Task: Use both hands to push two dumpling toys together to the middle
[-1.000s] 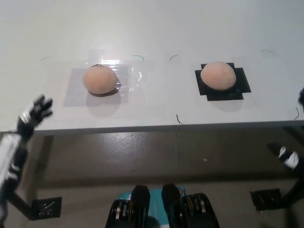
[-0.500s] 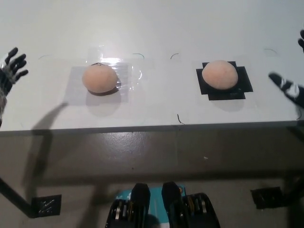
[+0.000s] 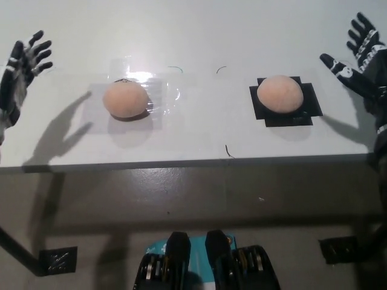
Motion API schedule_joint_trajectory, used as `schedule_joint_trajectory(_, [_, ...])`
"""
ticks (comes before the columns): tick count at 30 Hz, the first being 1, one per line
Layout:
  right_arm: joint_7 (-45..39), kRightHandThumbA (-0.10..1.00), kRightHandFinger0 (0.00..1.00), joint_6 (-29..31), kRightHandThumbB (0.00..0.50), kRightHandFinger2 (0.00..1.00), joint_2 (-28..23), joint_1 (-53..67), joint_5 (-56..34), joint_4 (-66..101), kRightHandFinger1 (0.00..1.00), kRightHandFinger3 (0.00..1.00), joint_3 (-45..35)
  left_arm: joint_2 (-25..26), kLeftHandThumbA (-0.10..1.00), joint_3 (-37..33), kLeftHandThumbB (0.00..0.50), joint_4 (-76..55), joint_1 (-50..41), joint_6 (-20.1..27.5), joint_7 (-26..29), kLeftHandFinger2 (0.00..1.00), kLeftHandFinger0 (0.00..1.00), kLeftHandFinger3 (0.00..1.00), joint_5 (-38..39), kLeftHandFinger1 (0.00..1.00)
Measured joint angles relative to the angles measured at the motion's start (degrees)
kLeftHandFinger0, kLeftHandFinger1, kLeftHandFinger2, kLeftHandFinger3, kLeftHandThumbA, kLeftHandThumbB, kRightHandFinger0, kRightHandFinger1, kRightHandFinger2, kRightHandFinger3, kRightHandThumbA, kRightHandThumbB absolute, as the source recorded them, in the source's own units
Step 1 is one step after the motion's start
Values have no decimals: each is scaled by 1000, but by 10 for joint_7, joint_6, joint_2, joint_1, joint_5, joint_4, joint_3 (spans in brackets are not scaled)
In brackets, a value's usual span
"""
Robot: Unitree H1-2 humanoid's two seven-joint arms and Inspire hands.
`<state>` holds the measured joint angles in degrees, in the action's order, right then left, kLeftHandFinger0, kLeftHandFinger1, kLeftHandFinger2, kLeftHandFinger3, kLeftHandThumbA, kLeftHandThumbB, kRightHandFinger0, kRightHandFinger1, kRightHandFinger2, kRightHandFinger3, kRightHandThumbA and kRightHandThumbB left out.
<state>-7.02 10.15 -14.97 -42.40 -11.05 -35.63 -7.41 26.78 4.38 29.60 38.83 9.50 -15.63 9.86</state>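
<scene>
Both hands are raised outside the toys: the black left hand (image 3: 21, 66) at the far left edge, the black right hand (image 3: 361, 60) at the far right, each empty with fingers spread wide, touching nothing. One round tan dumpling toy (image 3: 126, 99) sits on a clear plastic sheet (image 3: 158, 90) left of centre; the other tan dumpling toy (image 3: 279, 94) rests on a black cross-shaped mat (image 3: 304, 106) right of centre, well apart. Lowering each palm to the white table (image 3: 199, 36) just outside its toy, then sweeping inward evenly, should keep them from rolling away.
</scene>
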Motion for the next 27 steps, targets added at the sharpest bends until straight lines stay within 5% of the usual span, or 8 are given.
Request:
schedule_joint_trajectory(13, [-15, 1000, 1000, 31, 282, 1000, 4, -57, -10, -164, 1000, 1000, -19, -19, 1000, -54, 478, 137, 86, 6, 3, 1000, 1000, 1000, -55, 1000])
schedule_joint_trajectory(20, [-25, 1000, 1000, 50, 258, 1000, 5, -68, -16, -213, 1000, 1000, -29, -41, 1000, -54, 408, 230, 114, 22, 4, 1000, 1000, 1000, -64, 1000])
schedule_joint_trajectory(27, [-28, 1000, 1000, 58, 277, 1000, 12, -70, -17, -228, 1000, 1000, -29, -61, 1000, -43, 472, 280, 128, 30, 2, 1000, 1000, 1000, -62, 1000])
